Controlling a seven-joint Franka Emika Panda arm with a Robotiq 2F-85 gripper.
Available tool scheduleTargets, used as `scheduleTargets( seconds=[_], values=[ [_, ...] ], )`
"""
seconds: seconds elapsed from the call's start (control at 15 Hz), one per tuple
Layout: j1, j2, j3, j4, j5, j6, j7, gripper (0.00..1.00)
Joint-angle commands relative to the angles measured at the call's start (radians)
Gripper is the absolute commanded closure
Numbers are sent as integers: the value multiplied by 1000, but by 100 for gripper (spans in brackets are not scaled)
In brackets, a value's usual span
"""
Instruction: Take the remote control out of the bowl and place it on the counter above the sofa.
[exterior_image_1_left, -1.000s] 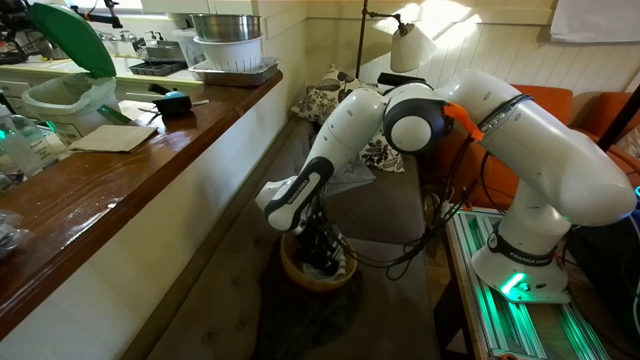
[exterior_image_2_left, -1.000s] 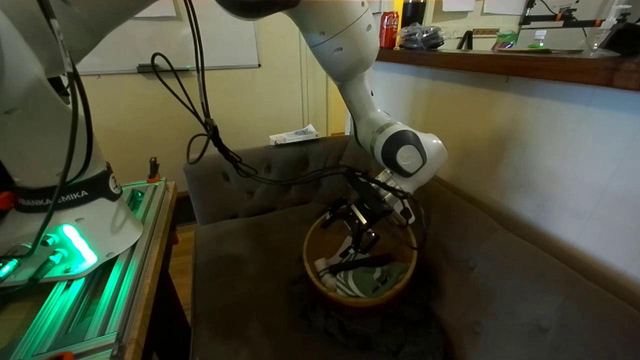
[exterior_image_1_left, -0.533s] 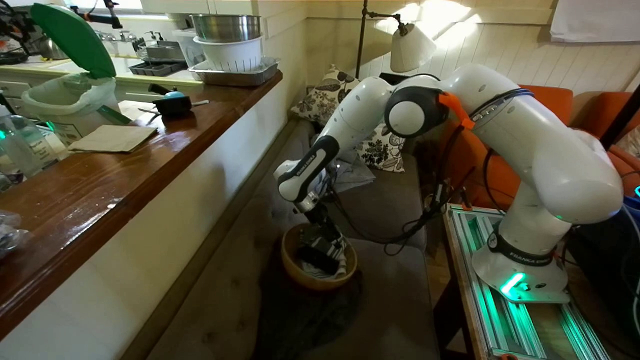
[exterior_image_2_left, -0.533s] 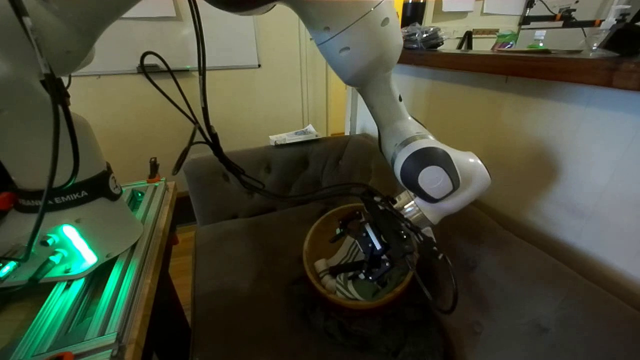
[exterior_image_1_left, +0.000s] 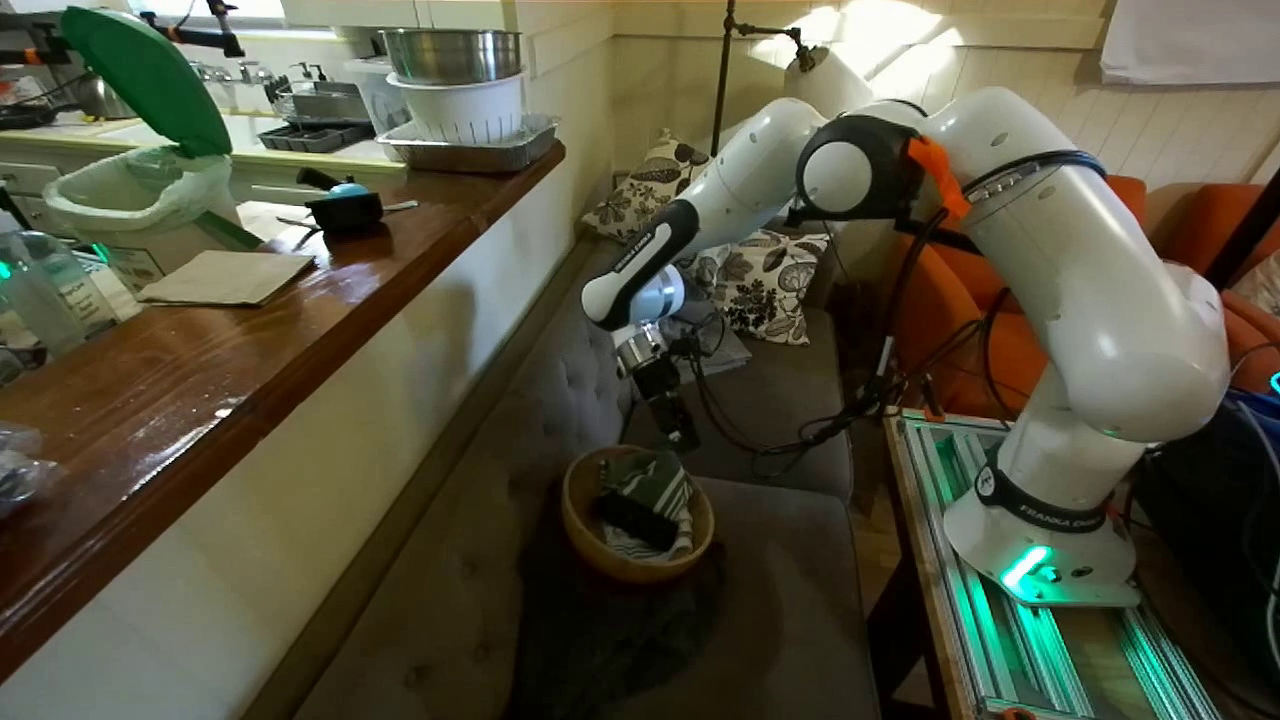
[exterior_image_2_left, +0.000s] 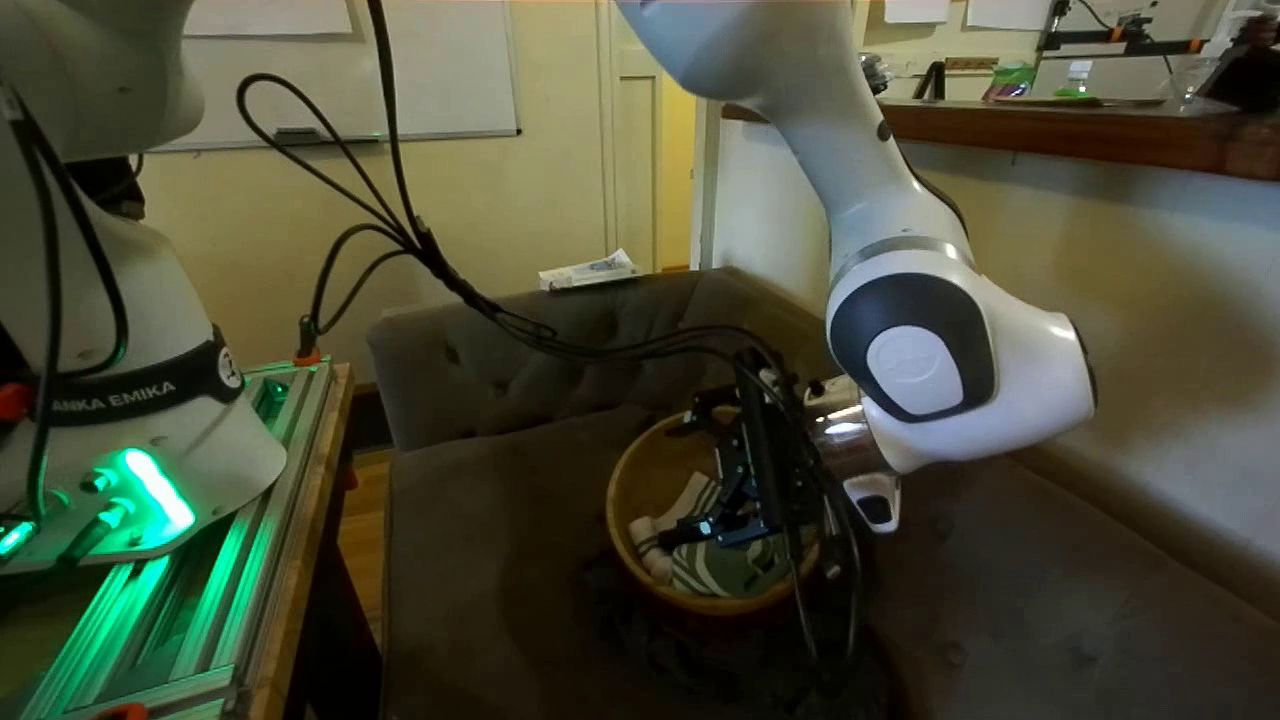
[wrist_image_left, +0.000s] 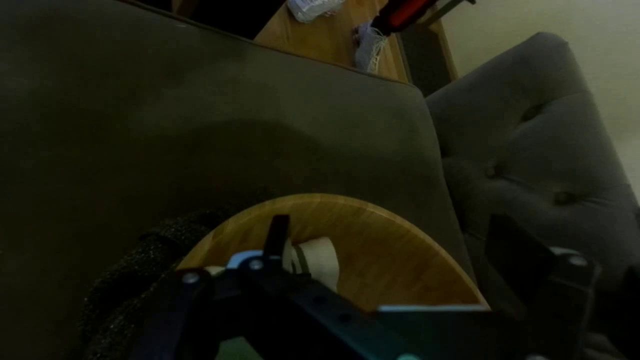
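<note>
Tufted grey sofa (exterior_image_2_left: 480, 530), round wooden bowl (exterior_image_1_left: 622, 568) on it.
Black oblong remote control (exterior_image_1_left: 637, 520) on striped cloth (exterior_image_1_left: 652, 476) inside; gripper (wrist_image_left: 392, 235) spread wide.

In an exterior view we look down from above the height of the desk (exterior_image_1_left: 240, 350), facing along the sofa (exterior_image_1_left: 790, 600) past the end effector (exterior_image_1_left: 684, 440) to a floral cushion (exterior_image_1_left: 775, 285) behind it; the desk runs on one side of the end effector, the arm's base (exterior_image_1_left: 1040, 540) stands on the opposite side. In an exterior view we face roughly the reverse way, from nearer and lower, toward a tufted back (exterior_image_2_left: 600, 385) and whiteboard (exterior_image_2_left: 455, 75) beyond the end effector. We share sofa, desk, base and bowl (exterior_image_1_left: 635, 570) in both exterior views. In the wrist view we sit just behind the end effector's fingers (wrist_image_left: 276, 237), looking slantwise over the bowl toward that same tufted back.
</note>
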Motion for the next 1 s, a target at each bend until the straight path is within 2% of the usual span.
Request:
scheduleTargets(
  seconds=[0.0, 0.2, 0.27, 0.4, 0.47, 0.87, 0.93],
  values=[
    [15, -17, -30, -10, 24, -6, -8, 0],
    [18, -46, -35, -39, 29, -5, -4, 0],
    [-20, -78, -18, -78, 67, 12, -74, 0],
    [-57, -129, -25, -151, 101, 59, -175, 0],
    [1, -56, -42, -55, 69, 14, -97, 0],
    [9, -58, -51, -59, 69, 17, -107, 0],
    [11, -88, -49, -108, 82, 70, -119, 0]
  ],
)
